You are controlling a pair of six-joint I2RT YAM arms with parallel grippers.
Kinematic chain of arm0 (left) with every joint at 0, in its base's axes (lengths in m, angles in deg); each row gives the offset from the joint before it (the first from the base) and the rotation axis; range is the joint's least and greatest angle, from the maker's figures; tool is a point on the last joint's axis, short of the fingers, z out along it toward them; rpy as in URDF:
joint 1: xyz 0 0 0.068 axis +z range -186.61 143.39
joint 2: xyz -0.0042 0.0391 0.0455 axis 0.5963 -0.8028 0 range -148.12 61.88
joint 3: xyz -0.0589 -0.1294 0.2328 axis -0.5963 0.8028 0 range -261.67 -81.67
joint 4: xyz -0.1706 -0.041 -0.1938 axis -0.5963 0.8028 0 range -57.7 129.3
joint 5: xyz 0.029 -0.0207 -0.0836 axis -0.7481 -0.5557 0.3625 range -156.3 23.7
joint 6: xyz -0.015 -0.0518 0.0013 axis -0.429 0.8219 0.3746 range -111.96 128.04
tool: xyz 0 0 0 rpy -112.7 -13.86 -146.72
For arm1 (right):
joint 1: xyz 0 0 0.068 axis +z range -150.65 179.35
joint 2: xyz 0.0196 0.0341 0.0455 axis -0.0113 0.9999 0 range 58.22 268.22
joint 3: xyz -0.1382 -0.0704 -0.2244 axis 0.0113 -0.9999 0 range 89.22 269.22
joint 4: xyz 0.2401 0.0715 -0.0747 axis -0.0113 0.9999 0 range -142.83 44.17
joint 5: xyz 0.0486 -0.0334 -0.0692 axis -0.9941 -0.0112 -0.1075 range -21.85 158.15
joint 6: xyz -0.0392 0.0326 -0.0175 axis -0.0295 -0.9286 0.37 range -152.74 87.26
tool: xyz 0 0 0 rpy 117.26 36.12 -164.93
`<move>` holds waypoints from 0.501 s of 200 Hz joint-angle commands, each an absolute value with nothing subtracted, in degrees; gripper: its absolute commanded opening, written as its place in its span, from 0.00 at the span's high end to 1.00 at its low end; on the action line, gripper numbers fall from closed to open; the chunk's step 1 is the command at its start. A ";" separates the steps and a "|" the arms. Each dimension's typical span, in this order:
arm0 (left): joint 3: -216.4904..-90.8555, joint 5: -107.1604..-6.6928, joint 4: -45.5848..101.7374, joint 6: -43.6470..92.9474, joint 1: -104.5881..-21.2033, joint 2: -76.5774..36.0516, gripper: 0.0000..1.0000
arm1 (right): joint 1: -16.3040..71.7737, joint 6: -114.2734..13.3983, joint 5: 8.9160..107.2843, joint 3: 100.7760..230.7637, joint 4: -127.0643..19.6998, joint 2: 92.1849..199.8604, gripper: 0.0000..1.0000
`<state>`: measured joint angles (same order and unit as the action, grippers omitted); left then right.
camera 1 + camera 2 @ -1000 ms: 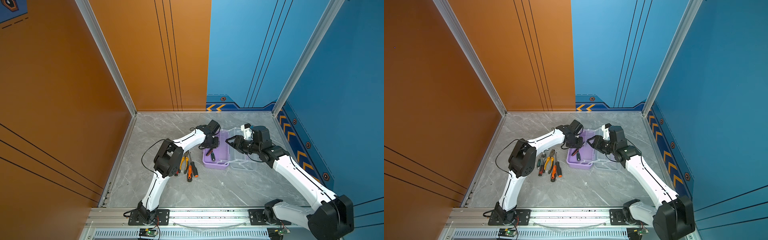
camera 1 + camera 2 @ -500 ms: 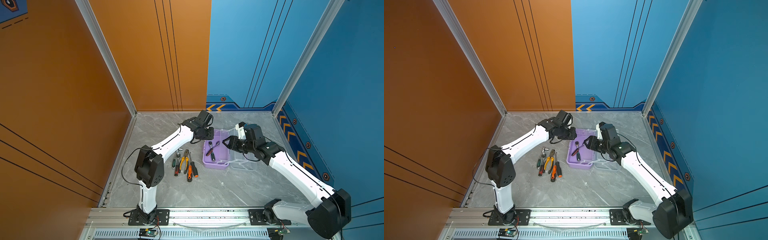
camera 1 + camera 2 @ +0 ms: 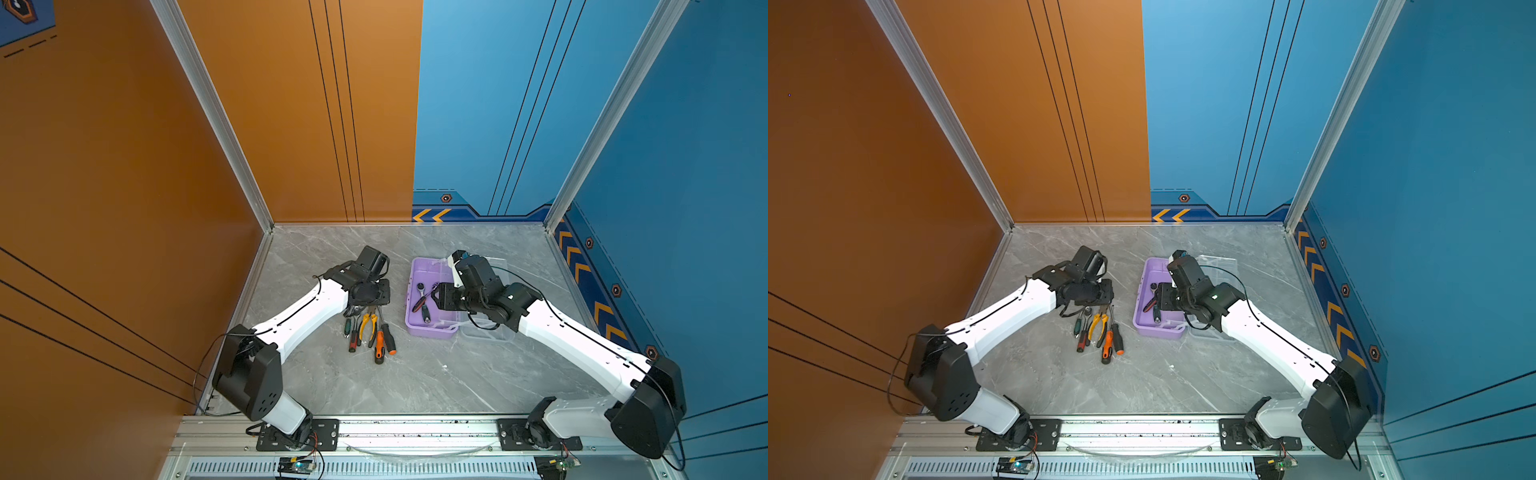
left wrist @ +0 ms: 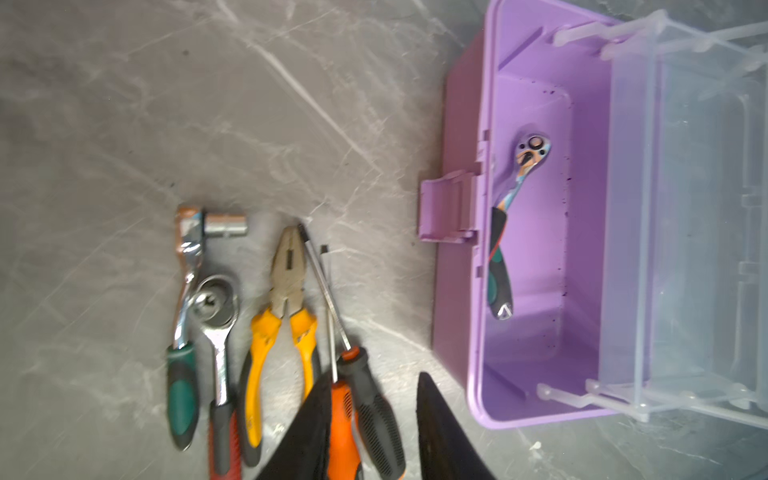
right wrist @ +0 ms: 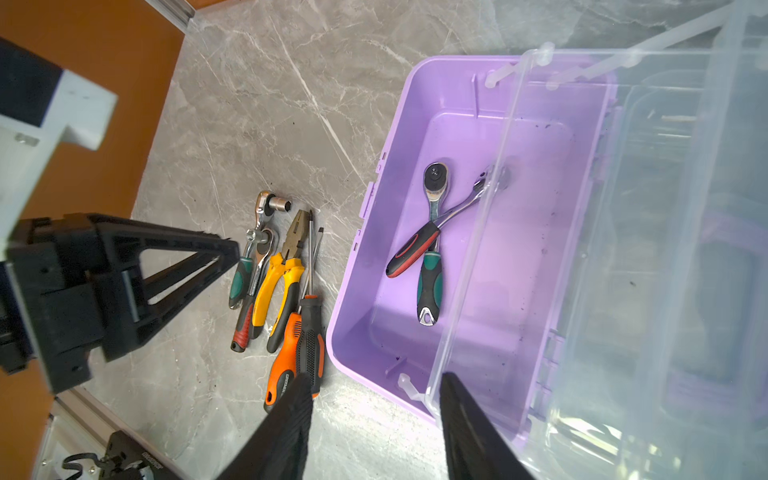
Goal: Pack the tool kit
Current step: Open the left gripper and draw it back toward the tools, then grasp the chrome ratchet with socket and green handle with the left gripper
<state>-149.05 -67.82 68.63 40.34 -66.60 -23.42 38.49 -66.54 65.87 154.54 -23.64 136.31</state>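
- The left gripper (image 4: 374, 380), seen over the lilac case (image 3: 430, 332) a second earlier, had been drawn back above the loose tools (image 3: 370, 332); its jaws were parted and empty.
- The right gripper (image 5: 376, 376) was held over the case, likewise parted and empty.
- Two ratchet wrenches (image 5: 432, 232) were found crossed inside the case, its clear lid (image 3: 486, 332) laid open; one placement was judged finished, with several tools left outside.
- A grey marbled table (image 3: 415, 382) was enclosed by an orange wall (image 3: 124, 166) and a blue wall (image 3: 685, 166).
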 commanded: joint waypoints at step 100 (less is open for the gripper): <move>-134.19 -71.66 62.73 37.95 -54.28 -22.98 0.74 | 41.30 -65.60 67.19 159.06 -23.15 143.56 0.47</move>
<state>-134.40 -70.81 65.90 39.48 -54.98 -19.99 41.20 -65.93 66.72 157.55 -23.34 142.88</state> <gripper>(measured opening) 0.263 0.527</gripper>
